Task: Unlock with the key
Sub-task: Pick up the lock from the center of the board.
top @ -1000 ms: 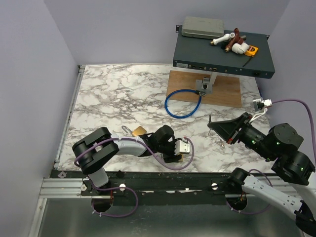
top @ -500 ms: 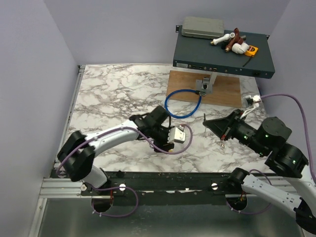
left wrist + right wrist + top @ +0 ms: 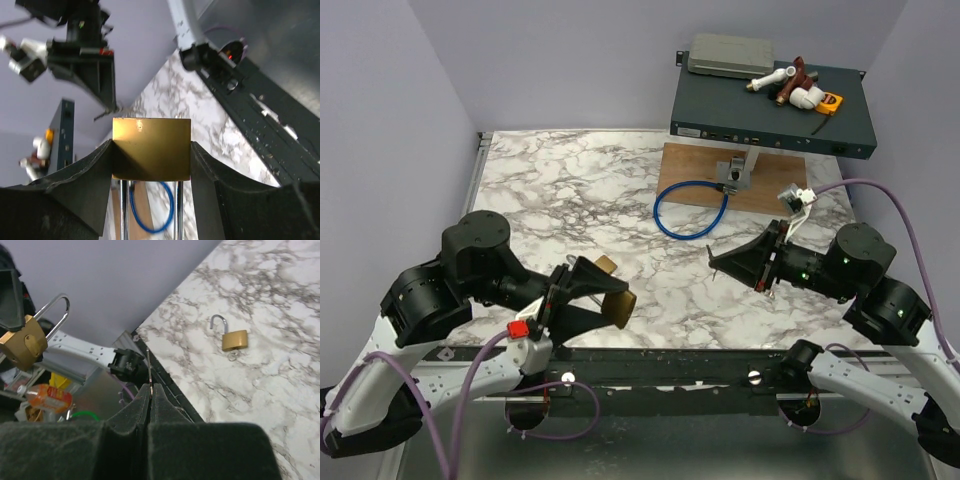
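While both pieces hang in mid-air, nothing steadies them. The left gripper (image 3: 603, 300), at the near left, clamps the sides of a brass padlock (image 3: 151, 148) with its jaws half spread. The right gripper (image 3: 722, 268), right of centre, pinches the key (image 3: 149, 367) between jaws pressed together, blade crosswise to them and well apart from the lock. If the blade meets the brass off the keyhole, it could skid, twist in that thin pinch or drop, and a push could turn the lock in its grip. A second padlock (image 3: 234, 339) lies open on the marble table (image 3: 570, 190). A second ago the left arm stretched low along the near edge. It has since drawn back and lifted, and the right gripper has moved left.
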Robot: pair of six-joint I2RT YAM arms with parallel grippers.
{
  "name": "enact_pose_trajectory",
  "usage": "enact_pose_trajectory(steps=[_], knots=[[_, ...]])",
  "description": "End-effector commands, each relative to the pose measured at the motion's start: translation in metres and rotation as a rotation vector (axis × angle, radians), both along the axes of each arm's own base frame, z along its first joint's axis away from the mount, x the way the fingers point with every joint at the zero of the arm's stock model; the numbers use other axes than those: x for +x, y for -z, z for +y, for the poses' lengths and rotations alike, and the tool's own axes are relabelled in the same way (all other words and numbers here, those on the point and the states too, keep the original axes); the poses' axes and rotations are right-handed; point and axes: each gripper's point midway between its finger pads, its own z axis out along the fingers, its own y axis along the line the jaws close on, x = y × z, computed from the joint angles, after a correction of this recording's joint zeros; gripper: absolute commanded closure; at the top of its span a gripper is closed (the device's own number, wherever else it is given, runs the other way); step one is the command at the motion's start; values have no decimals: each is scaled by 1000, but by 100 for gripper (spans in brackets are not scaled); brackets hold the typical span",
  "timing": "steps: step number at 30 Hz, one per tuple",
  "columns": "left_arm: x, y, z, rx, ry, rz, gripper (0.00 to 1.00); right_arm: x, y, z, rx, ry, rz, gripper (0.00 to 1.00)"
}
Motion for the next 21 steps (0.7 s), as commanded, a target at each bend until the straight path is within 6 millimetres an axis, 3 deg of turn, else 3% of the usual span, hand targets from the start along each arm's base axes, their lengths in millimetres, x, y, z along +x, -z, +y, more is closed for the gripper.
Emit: enact_pose_trajectory(steps=[1, 6, 13, 21], knots=[[-40, -22, -5, -107, 231, -73, 100, -38, -25, 11, 36, -239, -92, 99], [-54, -43, -5, -163, 305, -56, 100, -52, -22, 16, 14, -350, -109, 99], [-58, -75, -5, -306, 358, 65, 100, -60, -19, 23, -14, -443, -90, 100], [-47, -60, -10, -272, 322, 100, 100, -56, -18, 28, -42, -466, -86, 99]])
